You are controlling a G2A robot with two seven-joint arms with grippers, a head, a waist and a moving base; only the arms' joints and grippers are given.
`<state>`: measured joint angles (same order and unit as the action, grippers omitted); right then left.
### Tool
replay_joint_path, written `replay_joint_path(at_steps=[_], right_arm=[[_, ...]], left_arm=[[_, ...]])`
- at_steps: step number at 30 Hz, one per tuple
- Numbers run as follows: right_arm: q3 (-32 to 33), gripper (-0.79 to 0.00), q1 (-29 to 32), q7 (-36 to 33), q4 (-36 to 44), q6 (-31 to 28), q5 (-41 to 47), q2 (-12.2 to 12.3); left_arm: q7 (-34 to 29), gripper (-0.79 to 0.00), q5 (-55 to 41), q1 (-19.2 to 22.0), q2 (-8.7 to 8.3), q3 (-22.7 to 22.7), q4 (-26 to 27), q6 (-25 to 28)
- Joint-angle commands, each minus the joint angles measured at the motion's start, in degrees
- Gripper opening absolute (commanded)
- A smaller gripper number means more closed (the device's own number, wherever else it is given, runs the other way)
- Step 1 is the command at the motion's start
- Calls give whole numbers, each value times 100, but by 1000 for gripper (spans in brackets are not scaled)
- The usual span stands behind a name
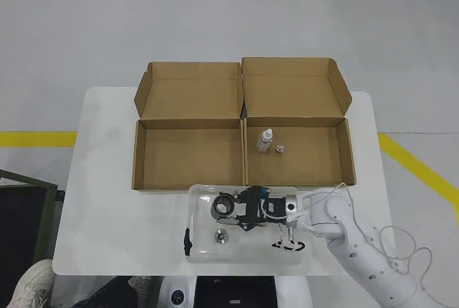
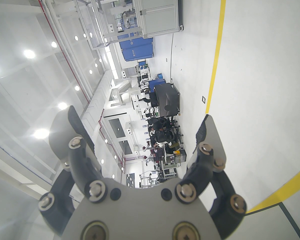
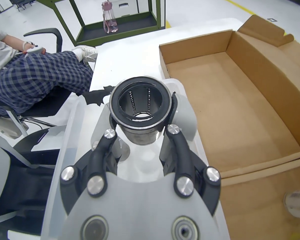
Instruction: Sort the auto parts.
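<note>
My right gripper (image 1: pixel 238 206) is shut on a dark metal cylindrical bearing (image 1: pixel 222 205) over the left part of the clear plastic tray (image 1: pixel 245 254). In the right wrist view the hollow bearing (image 3: pixel 140 101) stands between the two fingers (image 3: pixel 183 118), its open end facing the camera. A small round metal part (image 1: pixel 221 236) lies in the tray nearer the table's front edge. The left gripper (image 2: pixel 140 128) is open with nothing between its fingers and points out at the room.
Two open cardboard boxes stand behind the tray. The left box (image 1: pixel 187 158) holds nothing. The right box (image 1: pixel 314 158) holds a small white bottle (image 1: pixel 265 139) and a small metal part (image 1: pixel 279 148). A green cart (image 1: pixel 6 204) stands left of the table.
</note>
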<state>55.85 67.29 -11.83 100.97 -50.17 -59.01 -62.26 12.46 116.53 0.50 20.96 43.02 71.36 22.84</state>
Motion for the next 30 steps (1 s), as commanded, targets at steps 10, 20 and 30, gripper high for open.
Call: replay_joint_path(at_steps=[10, 20, 30], right_arm=[[783, -785, 192, 594, 92, -391, 840, 122], [893, -785, -104, 523, -179, -244, 1485, 110], [760, -785, -461, 377, -350, 93, 1701, 42]], left_arm=[[0, 0, 0, 0, 0, 0, 0, 0], [0, 0, 0, 0, 0, 0, 0, 0], [0, 0, 0, 0, 0, 0, 0, 0]])
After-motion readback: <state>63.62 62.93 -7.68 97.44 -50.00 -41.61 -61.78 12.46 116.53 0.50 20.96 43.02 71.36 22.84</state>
